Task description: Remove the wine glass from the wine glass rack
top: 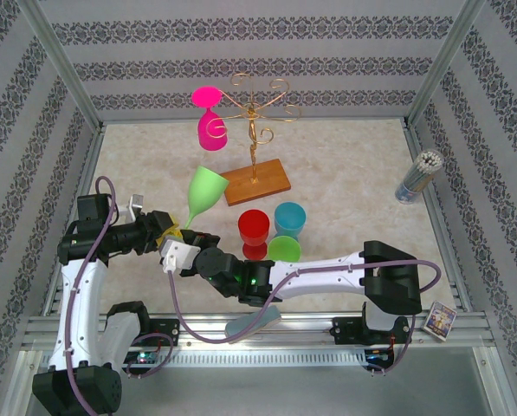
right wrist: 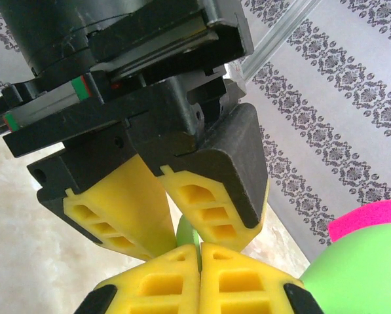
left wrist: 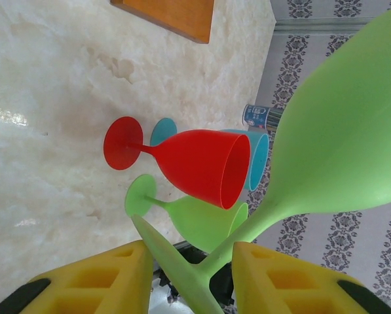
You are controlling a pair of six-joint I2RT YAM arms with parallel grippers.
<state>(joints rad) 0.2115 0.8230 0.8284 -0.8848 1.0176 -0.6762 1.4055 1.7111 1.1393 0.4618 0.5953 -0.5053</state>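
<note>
The gold wire wine glass rack (top: 256,111) stands on its brown wooden base (top: 258,182) at the back. A pink wine glass (top: 210,123) hangs upside down from its left arm. A light green wine glass (top: 204,191) is off the rack, tilted over the table's left side, with both grippers at its foot. My left gripper (top: 163,232) has its yellow pads against the stem and thin foot (left wrist: 175,268); the bowl (left wrist: 352,131) rises to the right. My right gripper (right wrist: 200,252) is shut, with a sliver of the green foot pinched between its tips, right under the left fingers (right wrist: 211,206).
A red glass (top: 254,230), a blue glass (top: 289,218) and another green glass (top: 284,250) stand together in front of the rack's base. A can of pens (top: 418,176) stands at the right wall. A small card box (top: 440,319) lies on the front rail.
</note>
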